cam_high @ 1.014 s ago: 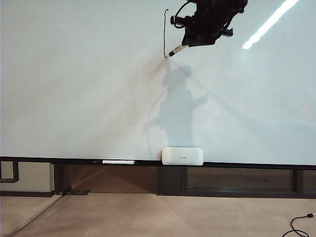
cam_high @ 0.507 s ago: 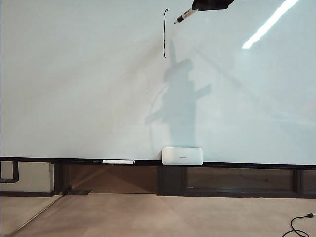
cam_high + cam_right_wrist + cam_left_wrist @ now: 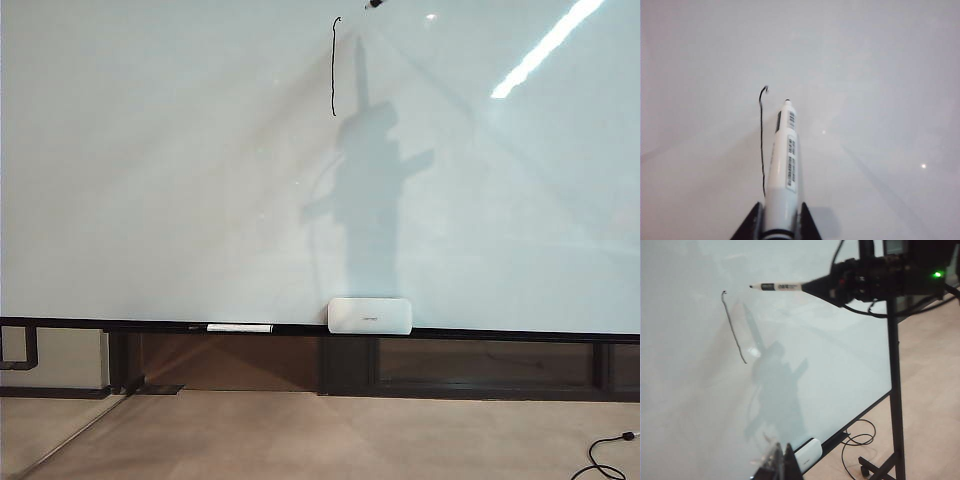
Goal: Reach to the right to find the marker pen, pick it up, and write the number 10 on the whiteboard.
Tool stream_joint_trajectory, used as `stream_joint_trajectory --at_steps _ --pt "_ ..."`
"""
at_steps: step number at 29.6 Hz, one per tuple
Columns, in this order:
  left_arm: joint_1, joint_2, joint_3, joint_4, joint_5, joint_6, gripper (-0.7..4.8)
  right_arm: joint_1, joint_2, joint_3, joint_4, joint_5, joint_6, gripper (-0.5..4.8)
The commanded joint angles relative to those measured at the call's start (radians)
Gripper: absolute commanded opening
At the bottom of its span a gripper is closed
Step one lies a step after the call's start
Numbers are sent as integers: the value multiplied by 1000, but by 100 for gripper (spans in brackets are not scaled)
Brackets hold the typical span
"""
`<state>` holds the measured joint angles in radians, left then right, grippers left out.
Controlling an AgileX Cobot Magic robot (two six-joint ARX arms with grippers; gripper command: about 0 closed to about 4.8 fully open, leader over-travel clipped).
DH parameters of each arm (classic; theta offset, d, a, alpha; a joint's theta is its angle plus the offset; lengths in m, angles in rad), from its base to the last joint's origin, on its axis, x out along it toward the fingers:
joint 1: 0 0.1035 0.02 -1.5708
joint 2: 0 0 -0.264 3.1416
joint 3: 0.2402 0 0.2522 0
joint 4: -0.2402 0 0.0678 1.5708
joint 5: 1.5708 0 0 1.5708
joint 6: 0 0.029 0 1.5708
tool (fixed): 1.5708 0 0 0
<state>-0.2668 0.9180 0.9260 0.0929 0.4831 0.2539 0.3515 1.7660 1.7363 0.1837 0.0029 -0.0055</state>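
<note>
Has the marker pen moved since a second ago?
Yes. The marker pen, gripped by the right end effector, has risen from the foot of the drawn stroke to beside its top on the whiteboard.

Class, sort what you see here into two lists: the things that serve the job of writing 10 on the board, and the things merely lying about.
Serving the job:
- marker pen, clamped in the right pincer
- whiteboard
- vertical stroke, the 1 already drawn

Lying about:
- white box on the ledge
- long white stick on the ledge
- black cable on the floor
</note>
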Motion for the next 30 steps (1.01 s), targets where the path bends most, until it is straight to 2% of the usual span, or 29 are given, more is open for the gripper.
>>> stream_joint_trajectory --at_steps 1,17,24,30 --pt "0 -1 3 14 11 -2 -6 -13 -5 6 20 6 -3 -3" --pt "0 -1 3 5 0 -3 -6 -23 42 33 62 -2 13 -3" --pt "0 -1 3 5 0 -2 -6 -22 101 132 -8 -2 24 -3" --pt "0 -1 3 11 0 1 -6 -23 106 134 -79 -1 27 -3"
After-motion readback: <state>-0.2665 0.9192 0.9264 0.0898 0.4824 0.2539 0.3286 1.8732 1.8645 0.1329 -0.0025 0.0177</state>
